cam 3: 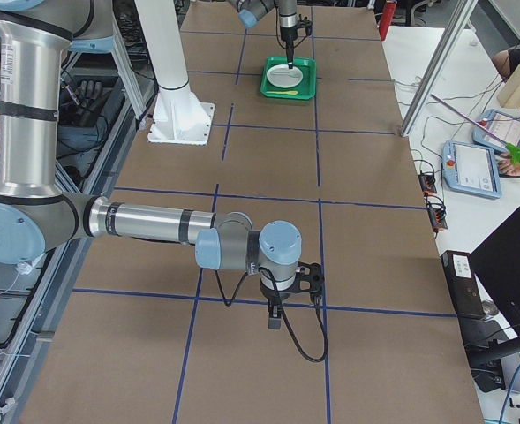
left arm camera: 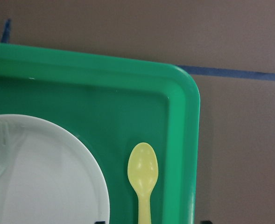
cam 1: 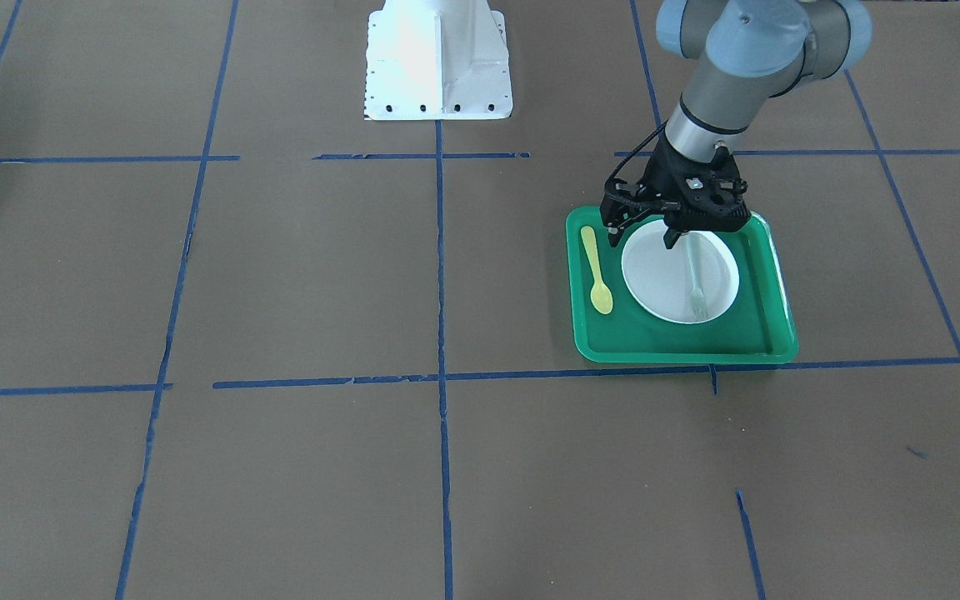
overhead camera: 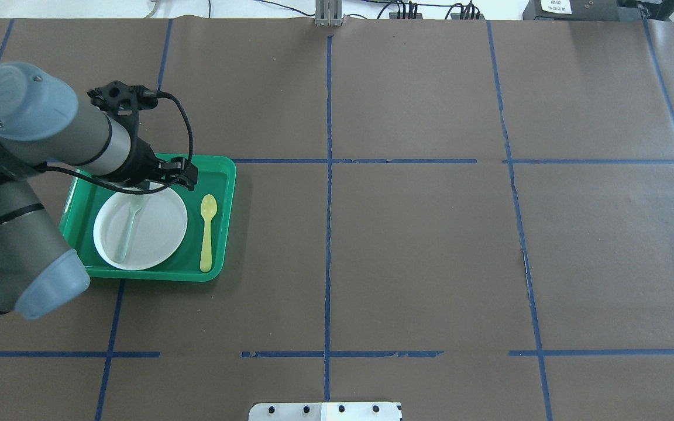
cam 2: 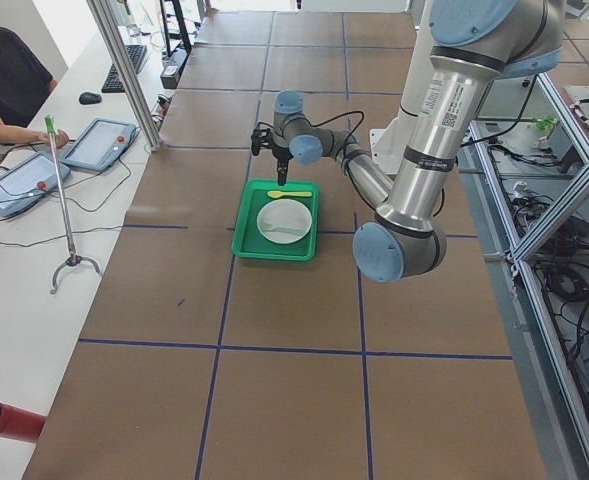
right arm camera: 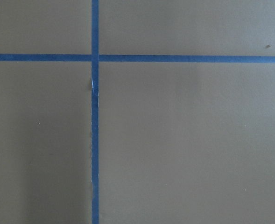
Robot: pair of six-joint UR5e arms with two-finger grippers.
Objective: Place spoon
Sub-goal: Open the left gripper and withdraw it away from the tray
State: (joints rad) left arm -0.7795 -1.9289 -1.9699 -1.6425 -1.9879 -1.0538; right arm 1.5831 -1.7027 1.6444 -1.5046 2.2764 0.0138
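Observation:
The pale yellow spoon (cam 1: 597,271) lies flat on the green tray (cam 1: 680,343), beside the white plate (cam 1: 655,279). It also shows in the overhead view (overhead camera: 206,234) and the left wrist view (left arm camera: 143,170). A pale grey-green fork (cam 1: 694,283) lies on the plate. My left gripper (cam 1: 642,240) hovers open and empty over the tray's robot-side end, above the plate's rim and near the spoon's handle end. My right gripper (cam 3: 275,314) shows only in the exterior right view, far from the tray. I cannot tell whether it is open or shut.
The robot's white base (cam 1: 438,62) stands at the table's robot side. Blue tape lines cross the brown table. An operator (cam 2: 4,90) sits at a side desk beyond the table's far edge.

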